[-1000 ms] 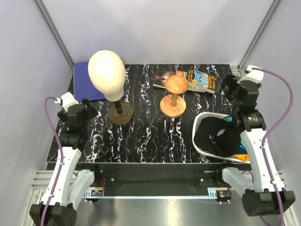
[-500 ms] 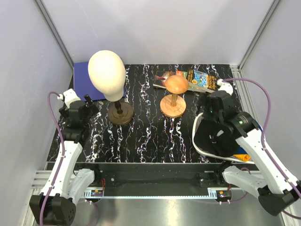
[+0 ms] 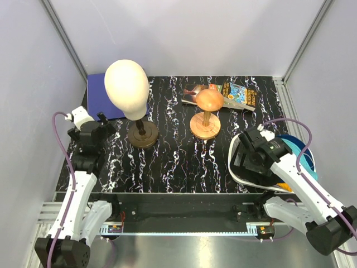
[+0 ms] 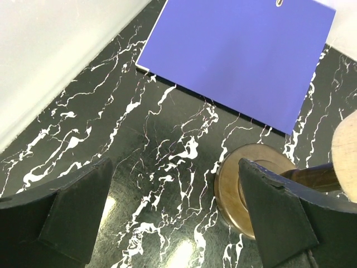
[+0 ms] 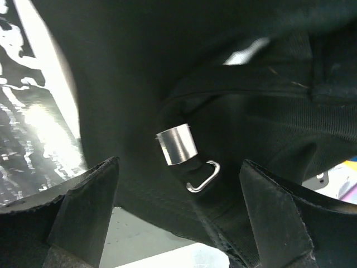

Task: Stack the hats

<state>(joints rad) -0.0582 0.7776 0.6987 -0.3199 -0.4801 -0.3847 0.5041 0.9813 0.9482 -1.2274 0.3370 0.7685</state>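
Bending low over the basket (image 3: 232, 152), the right pincer (image 5: 178, 192) hangs spread, apparently just above the black cap (image 5: 251, 67).

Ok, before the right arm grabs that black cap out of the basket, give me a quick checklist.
1. Right gripper open: ok.
2. Right gripper centred over the black cap: ok, its strap buckle sits between the fingers.
3. Fingers touching the fabric: cannot tell.
4. Left gripper open, empty, clear of the stand base: ok.
5. Cap free of whatever lies under it in the white basket: cannot tell.
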